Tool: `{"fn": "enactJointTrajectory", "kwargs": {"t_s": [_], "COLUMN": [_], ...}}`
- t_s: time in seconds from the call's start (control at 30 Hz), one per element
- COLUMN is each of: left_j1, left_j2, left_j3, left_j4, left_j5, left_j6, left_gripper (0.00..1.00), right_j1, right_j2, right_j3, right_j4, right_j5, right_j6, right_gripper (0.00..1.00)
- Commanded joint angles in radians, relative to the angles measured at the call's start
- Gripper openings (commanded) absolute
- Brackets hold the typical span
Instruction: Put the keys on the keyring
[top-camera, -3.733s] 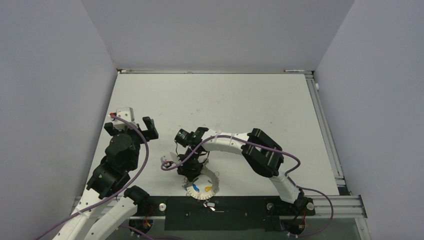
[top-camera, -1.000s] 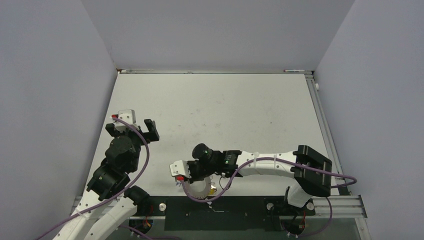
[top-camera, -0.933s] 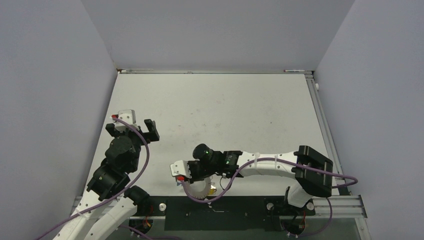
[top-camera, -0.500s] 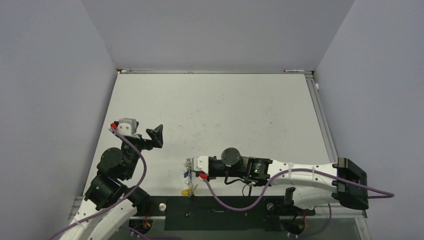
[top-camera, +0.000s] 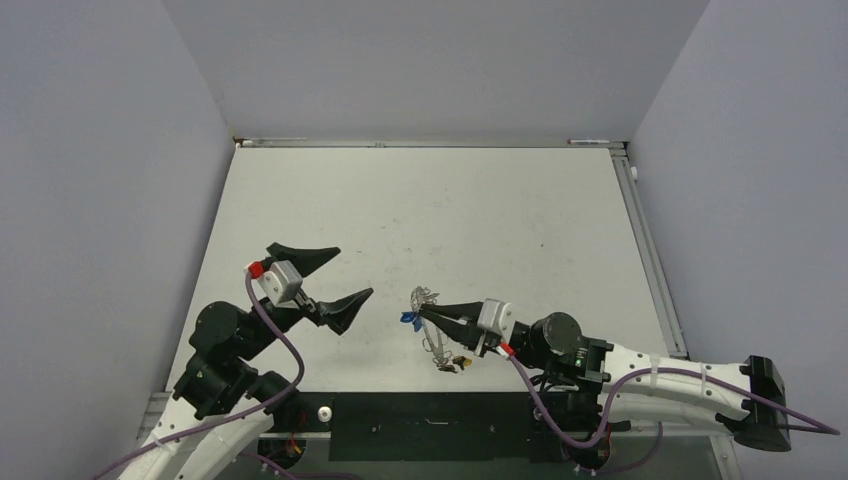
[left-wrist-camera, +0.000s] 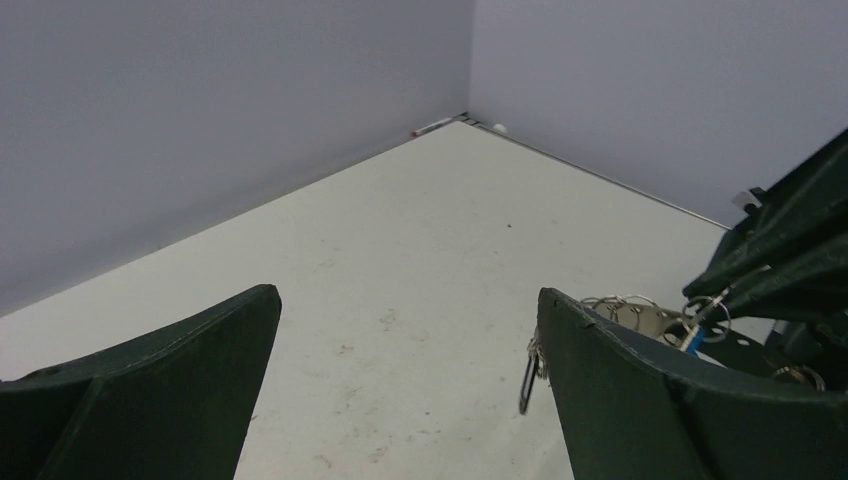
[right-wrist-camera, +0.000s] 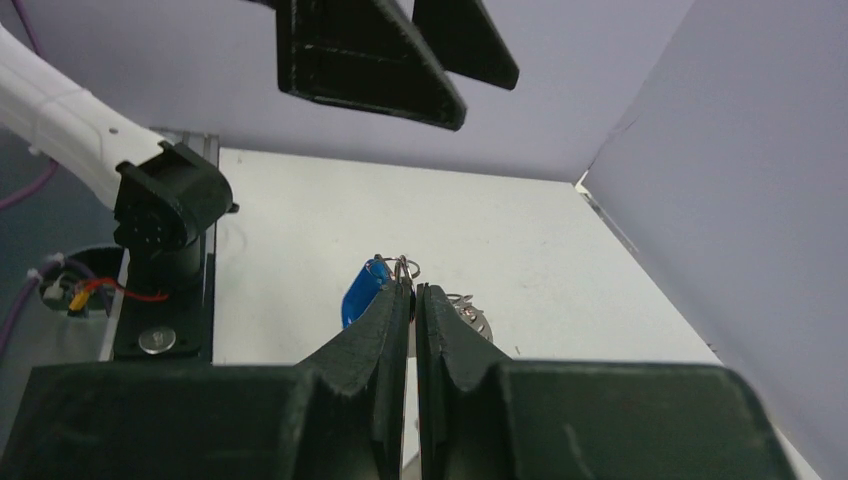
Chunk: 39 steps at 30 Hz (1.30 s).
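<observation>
Silver wire ring (top-camera: 427, 297) is off the table (top-camera: 450, 210), hanging from the tip of the right gripper (top-camera: 424, 311) between the two arms, near the front edge.

- Right gripper: clamped fully shut. As far as I can tell it's pinching the ring's wire. The pinch point is too small to rule out a key shank.
- Left gripper (top-camera: 355, 271): spread wide, holding nothing, pointed at the bundle from just beside it. No contact.

Step, my read: a mid-air handover or second grip, so the ring is held steady at two points.

To do it well:
- Bring the left gripper in so it straddles bare wire, clear of the key heads. Gripping a plastic head would let the ring pivot.
- Keep the right clamp on until the left one is seated. Thin wire will roll between flat pads.
- Go slow, because the hanging keys will swing and snag a finger.
- Approach from the side the left wrist view shows, where the wire loops sit in front of the right gripper's fingers.

How it looks:
- The ring is thin and pale, with small loops bunched at the pinch.
- A blue key (top-camera: 408, 319) sits right at the fingertips.
- A yellow key (top-camera: 461, 362) dangles lowest, under the right gripper.
- At least one plain metal key hangs between them. I can't get an exact count.
- Whether each key is actually threaded on the ring or just tangled isn't resolvable.
- I can't make out any loose key on the table.
</observation>
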Motion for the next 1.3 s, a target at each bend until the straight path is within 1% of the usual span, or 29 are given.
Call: {"fn": "enactJointTrajectory", "kwargs": {"t_s": [0.0,0.1,0.13,0.2,0.3,0.43,0.6,0.67,0.93,1.13,1.27], "left_j1": [-0.006,-0.009,-0.011,-0.012,-0.015,-0.018,-0.03,-0.042,-0.121,-0.163,-0.174], "left_j2": [0.063,0.098,0.108,0.126,0.149,0.194,0.267,0.293,0.391,0.435,0.456], "left_j3": [0.088,0.108,0.113,0.118,0.122,0.137,0.167,0.173,0.22,0.237,0.244], "left_j4": [0.067,0.081,0.083,0.121,0.149,0.2,0.234,0.258,0.27,0.264,0.256], "left_j5": [0.256,0.367,0.393,0.432,0.459,0.505,0.567,0.578,0.593,0.562,0.554], "left_j6": [-0.01,-0.032,-0.041,-0.049,-0.065,-0.096,-0.127,-0.138,-0.118,-0.086,-0.075], "left_gripper": [1.0,1.0,0.95,0.88,0.79,0.68,0.49,0.45,0.43,0.4,0.35], "right_j1": [0.009,0.009,0.008,0.008,0.008,0.008,0.008,0.008,0.009,0.009,0.008], "right_j2": [-0.075,-0.101,-0.104,-0.105,-0.095,-0.081,-0.082,-0.082,-0.09,-0.097,-0.097], "right_j3": [-0.022,-0.05,-0.059,-0.075,-0.083,-0.074,-0.067,-0.065,-0.061,-0.061,-0.057], "right_j4": [0.222,0.292,0.319,0.37,0.415,0.428,0.428,0.427,0.419,0.411,0.412], "right_j5": [0.063,0.087,0.095,0.105,0.101,0.086,0.071,0.064,0.053,0.047,0.038], "right_j6": [0.054,0.076,0.083,0.097,0.112,0.12,0.128,0.13,0.136,0.143,0.149], "right_gripper": [0.05,0.05,0.05,0.05,0.05,0.05,0.05,0.05,0.05,0.05,0.05]}}
